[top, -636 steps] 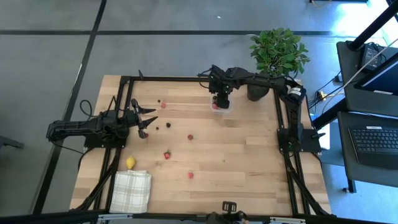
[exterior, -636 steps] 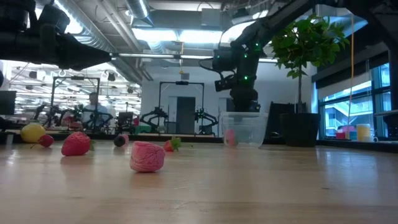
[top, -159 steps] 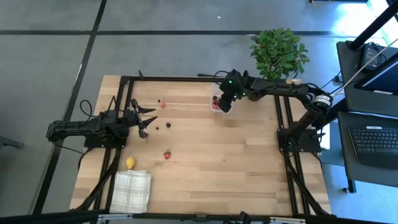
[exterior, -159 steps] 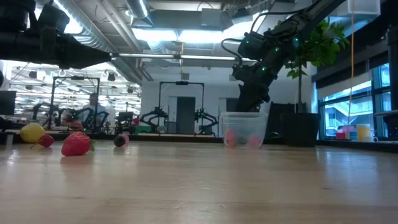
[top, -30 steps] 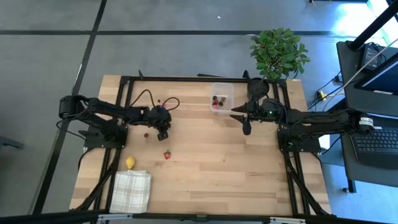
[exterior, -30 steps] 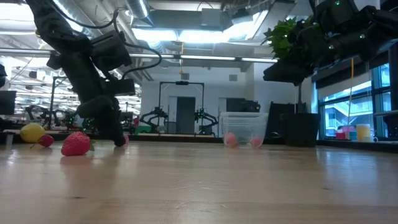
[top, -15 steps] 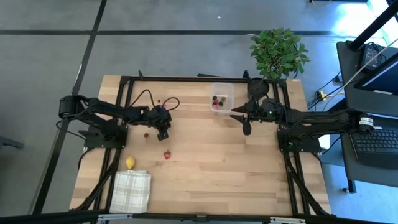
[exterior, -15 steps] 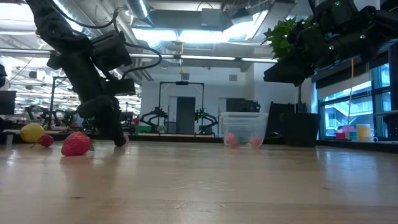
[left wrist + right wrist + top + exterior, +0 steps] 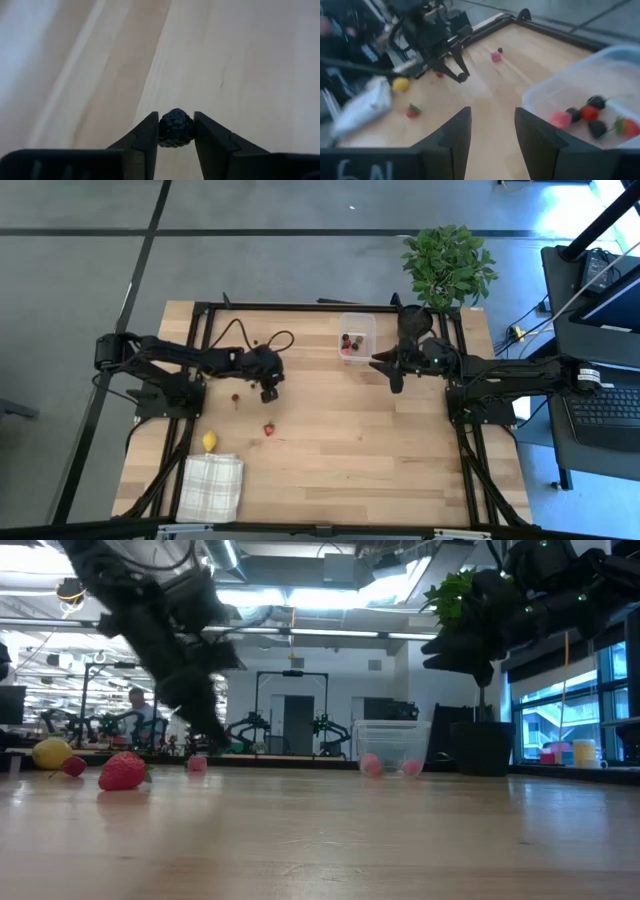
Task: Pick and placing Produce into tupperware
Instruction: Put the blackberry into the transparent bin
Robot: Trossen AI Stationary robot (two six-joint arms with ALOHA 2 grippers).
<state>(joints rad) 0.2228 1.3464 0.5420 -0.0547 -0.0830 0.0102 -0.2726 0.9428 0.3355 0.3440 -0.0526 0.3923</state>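
My left gripper point(image 9: 268, 390) hangs just above the table's middle-left, shut on a dark berry point(image 9: 175, 129). The clear tupperware point(image 9: 356, 337) stands at the far edge and holds several red and dark pieces point(image 9: 580, 116). My right gripper point(image 9: 382, 369) is open and hovers near the box's right side, touching nothing. Loose on the wood lie a strawberry point(image 9: 268, 428), a small red berry point(image 9: 235, 396), the yellow lemon point(image 9: 209, 441), a pink piece point(image 9: 495, 56) and a dark berry point(image 9: 500, 50). My left gripper pinches the dark berry point(image 9: 175, 129) between its two fingers, one finger point(image 9: 148, 131) on each side of it. The fingers slant down from the table's left. The berry is lifted clear of the wood.
A white checked cloth point(image 9: 212, 485) lies at the near left corner. A black pot with a green plant point(image 9: 445, 265) stands at the far right corner, just behind my right arm. A black frame point(image 9: 300, 307) borders the table. Bare wood spreads over the near right half.
My left gripper has risen off the table, carrying the dark berry, and has shifted slightly toward the table's right. The pink piece that stood behind it in the low view now shows. My right arm has risen and drawn back from over the box.
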